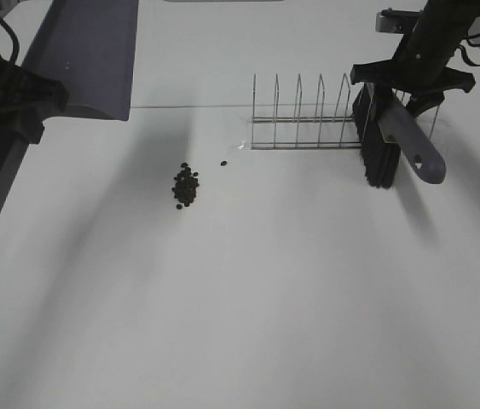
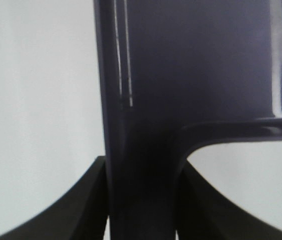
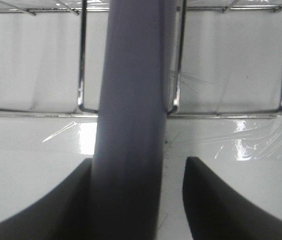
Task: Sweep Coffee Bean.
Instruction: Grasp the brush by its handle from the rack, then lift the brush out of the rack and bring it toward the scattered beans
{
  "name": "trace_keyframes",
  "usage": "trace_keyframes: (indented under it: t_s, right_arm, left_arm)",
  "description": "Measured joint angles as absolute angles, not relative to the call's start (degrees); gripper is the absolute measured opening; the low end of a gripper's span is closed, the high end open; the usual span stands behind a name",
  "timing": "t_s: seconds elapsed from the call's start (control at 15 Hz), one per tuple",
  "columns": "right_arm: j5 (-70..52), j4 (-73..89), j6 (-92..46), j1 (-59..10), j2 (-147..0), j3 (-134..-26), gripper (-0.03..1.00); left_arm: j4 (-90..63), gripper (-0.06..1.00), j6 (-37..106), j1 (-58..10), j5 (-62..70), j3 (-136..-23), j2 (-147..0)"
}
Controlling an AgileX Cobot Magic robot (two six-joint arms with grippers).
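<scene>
Two grippers, two tools. The left gripper (image 2: 141,205) is clamped tight on the dustpan (image 1: 86,60) handle, fingers (image 2: 80,215) pressed to both sides. The pan looks lifted off the table (image 1: 291,307) at far left, tho I can't be sure. The right gripper (image 3: 136,200) straddles the brush (image 1: 382,149) handle but isn't clamped yet. One finger (image 3: 65,215) touches the handle and the other shows a clear gap, so the jaws are part-open w/ nothing held. The brush stands bristles-down at the right end of the wire rack (image 1: 299,115); can't tell if it's inside the last slot or just beside it. Mid-table the coffee bean (image 1: 186,185) pile sits in a tight clump, well apart from both tools, w/ one stray bean (image 1: 223,163) near it toward the rack.

Step in hand, imo: picking up the brush. Sweeping hasn't begun and the beans are untouched. Next move needs the jaws to shut fully on the handle, then lift the brush clear of the rack wires w/o snagging. After that, bring it to the rack side of the pile, incl. the stray. The pan lip should go flat on the table on the opposite side, so strokes push beans in.
</scene>
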State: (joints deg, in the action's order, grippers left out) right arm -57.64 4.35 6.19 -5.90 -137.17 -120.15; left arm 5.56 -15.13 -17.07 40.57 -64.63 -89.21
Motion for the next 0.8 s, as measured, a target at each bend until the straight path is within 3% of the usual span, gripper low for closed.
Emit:
trace_keyframes:
  t_s: [0.2,0.33,0.8]
  right_arm:
    - [-58.27,4.35,6.19,-5.9,-138.6,-120.32,0.48]
    - [-58.1,4.76,6.19,-5.9,-138.54,-120.32,0.35]
    - [-63.83,4.76,6.19,-5.96,-138.54,-124.16,0.35]
  left_arm:
    - [5.56,0.36,-15.13,-17.07,40.57,-64.63,-89.21]
    - [5.56,0.36,-15.13,-17.07,40.57,-64.63,-89.21]
    - [5.56,0.36,-15.01,-17.07,40.45,-64.63,-89.21]
